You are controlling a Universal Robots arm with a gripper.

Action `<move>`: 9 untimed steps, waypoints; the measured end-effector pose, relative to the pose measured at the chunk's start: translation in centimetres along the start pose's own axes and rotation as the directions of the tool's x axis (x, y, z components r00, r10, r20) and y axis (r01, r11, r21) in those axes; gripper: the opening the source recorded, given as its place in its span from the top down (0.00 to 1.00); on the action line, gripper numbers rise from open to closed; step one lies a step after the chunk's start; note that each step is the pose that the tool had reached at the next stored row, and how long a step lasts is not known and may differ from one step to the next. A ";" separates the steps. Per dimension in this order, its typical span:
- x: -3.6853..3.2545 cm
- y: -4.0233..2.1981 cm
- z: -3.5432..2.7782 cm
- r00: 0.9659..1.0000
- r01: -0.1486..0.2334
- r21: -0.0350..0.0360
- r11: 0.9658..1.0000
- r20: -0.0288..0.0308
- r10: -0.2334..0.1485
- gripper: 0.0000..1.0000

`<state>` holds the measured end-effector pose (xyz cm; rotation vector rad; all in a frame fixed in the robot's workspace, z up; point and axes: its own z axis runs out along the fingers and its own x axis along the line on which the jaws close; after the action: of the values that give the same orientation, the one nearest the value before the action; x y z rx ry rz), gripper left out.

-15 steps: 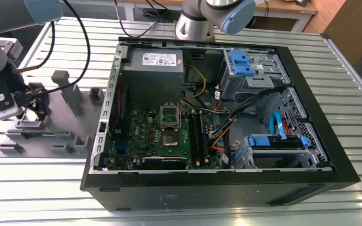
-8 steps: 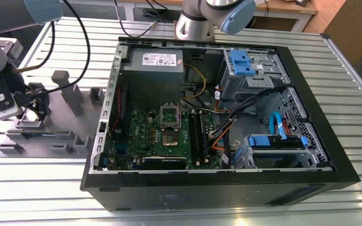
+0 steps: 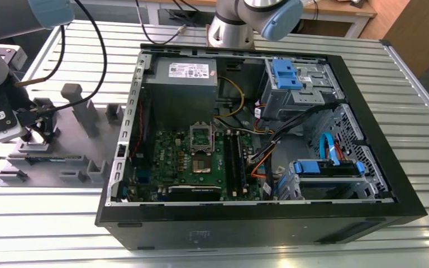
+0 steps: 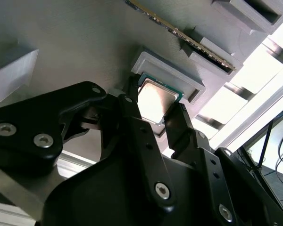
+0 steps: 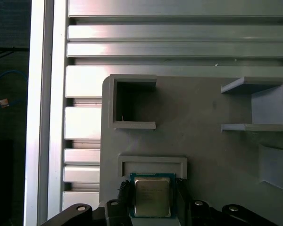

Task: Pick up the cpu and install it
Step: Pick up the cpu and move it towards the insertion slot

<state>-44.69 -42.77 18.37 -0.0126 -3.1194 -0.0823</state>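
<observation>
Arm: it reaches down at 9 o'clock in the exterior view, over the grey fixture plate.
Gripper: the gripper points down at the plate. In both wrist views its black fingers are closed against two opposite edges of the cpu.
Cpu: it sits between the fingertips with its pale silver top and thin green rim facing the cameras. It is at the open side of a low three-sided grey nest on the plate, with one edge close against the nest. Whether it rests on the plate or is lifted off it cannot be told.
Fixture plate: it lies at 9 o'clock from the computer case, towards the exterior view's left. It carries grey blocks and open-sided pockets. A thin card stands on edge in slotted blocks near the nest.
Computer case: it is black and open. The green board lies flat inside.
Socket frame: the silver socket frame is near the middle of the board.
Power supply: the grey power supply sits at 12 o'clock from the socket frame.
Drive brackets: the blue drive brackets are at 2 o'clock from it.
Tabletop: the slatted aluminium tabletop carries both the plate and the case.
</observation>
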 end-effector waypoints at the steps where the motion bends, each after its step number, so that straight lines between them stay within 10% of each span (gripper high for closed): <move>1: 0.00 0.00 0.00 1.000 0.000 0.000 1.000 0.000 0.000 0.53; 9: 0.00 0.01 -0.14 1.000 0.000 0.000 1.000 0.000 0.000 0.53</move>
<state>-44.69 -42.78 18.51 -0.0127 -3.1193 -0.0823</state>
